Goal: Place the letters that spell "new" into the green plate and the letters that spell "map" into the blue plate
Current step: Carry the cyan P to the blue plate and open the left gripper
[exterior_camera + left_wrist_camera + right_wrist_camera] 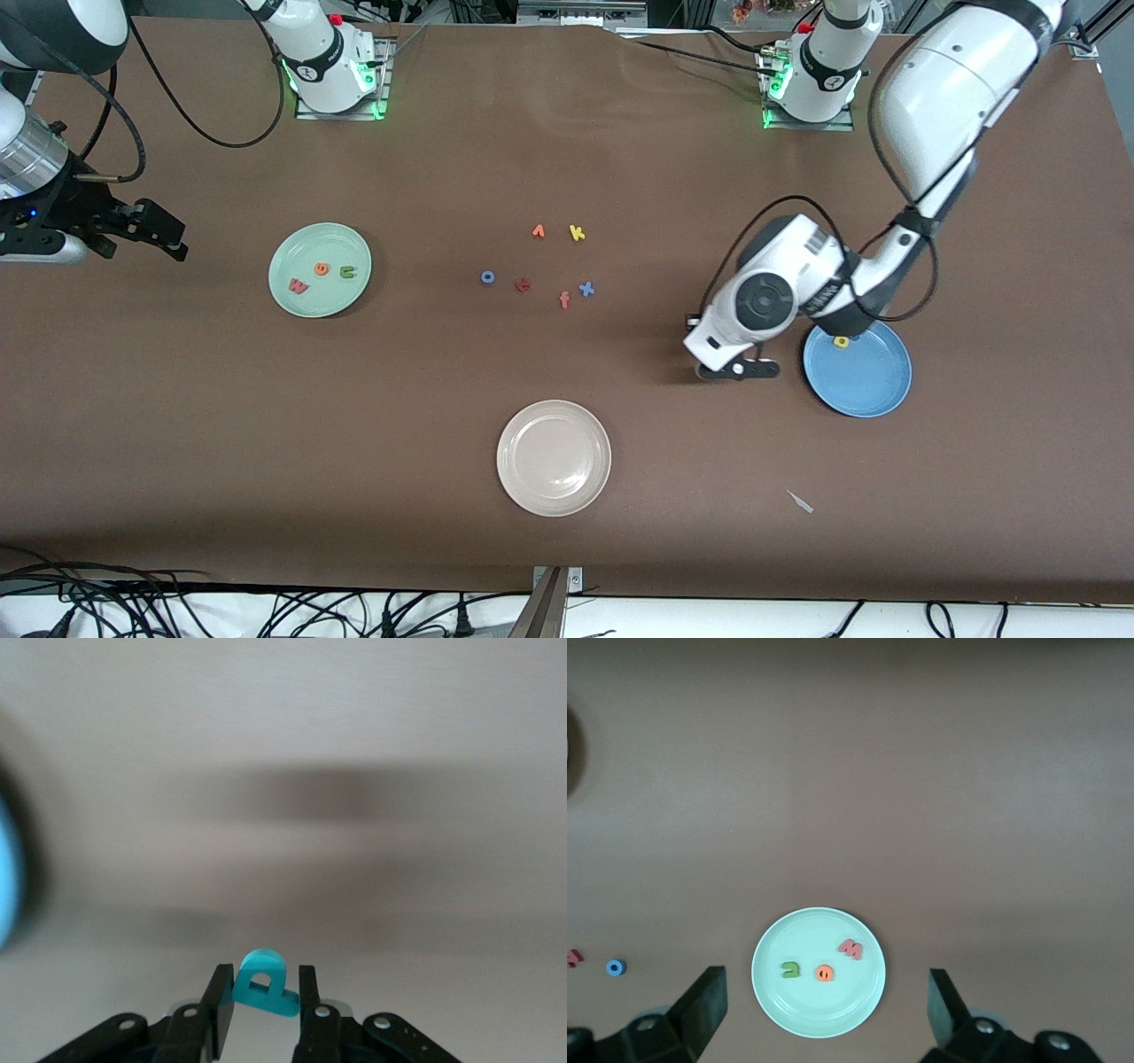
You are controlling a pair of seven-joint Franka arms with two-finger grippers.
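Even overhead light, soft shadows; left wrist view blurred (washed-out tabletop [354,744]).

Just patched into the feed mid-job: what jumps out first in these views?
The left hand, low over bare table beside the blue plate, is shut on a teal "p"; a yellow letter already lies in that plate. Toward the right arm's end, the green plate holds the green, orange and pink letters, while the right hand waits open above it. Six loose letters lie mid-table.
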